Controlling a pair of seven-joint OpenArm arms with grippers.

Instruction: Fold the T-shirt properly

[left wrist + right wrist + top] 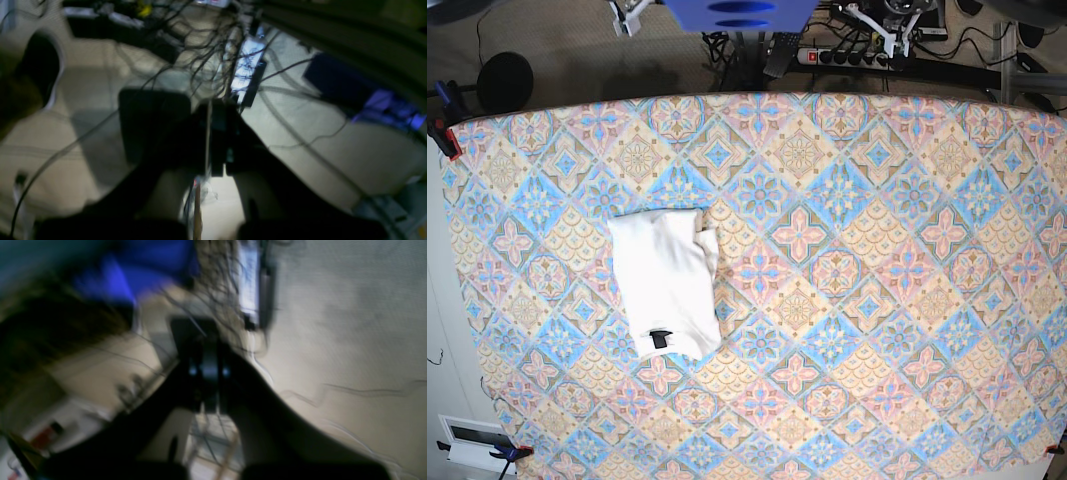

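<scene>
The T-shirt lies folded in a white rectangle on the left half of the patterned table, plain side up, with a small dark tag near its front edge. No print shows. Both arms are pulled back beyond the table's far edge. My left gripper looks shut and empty, pointing at the floor and cables. My right gripper looks shut and empty too, in a blurred view. Neither wrist view shows the shirt.
The table cloth has a blue, pink and yellow diamond pattern. A power strip and tangled cables lie on the floor behind the table. Parts of the arms show at the far edge, one on the left and one on the right.
</scene>
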